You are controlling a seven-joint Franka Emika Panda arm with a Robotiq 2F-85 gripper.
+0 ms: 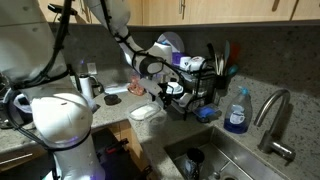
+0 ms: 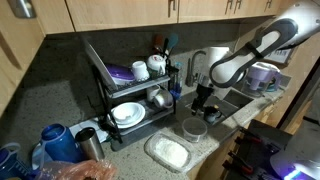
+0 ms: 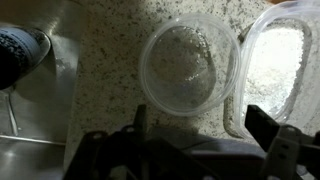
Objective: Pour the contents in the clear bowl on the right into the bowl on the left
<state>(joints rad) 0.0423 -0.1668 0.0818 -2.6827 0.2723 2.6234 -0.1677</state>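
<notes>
Below the wrist camera, the fingers point(image 3: 262, 125) stand wide, holding nothing, above a round bowl point(image 3: 188, 68) on the counter point(image 3: 100, 70). Pale contents point(image 3: 280, 60) lie in the bigger bowl point(image 3: 290, 10) just beside it. In an exterior view, both bowls sit near a dish rack point(image 2: 125, 95).

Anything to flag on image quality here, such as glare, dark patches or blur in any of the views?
Wrist view: fairly clear on the clear bowl and speckled counter, though the gripper is a dark silhouette along the bottom. In both exterior views: dim, soft and grainy, and the clear bowl shows little detail.
</notes>
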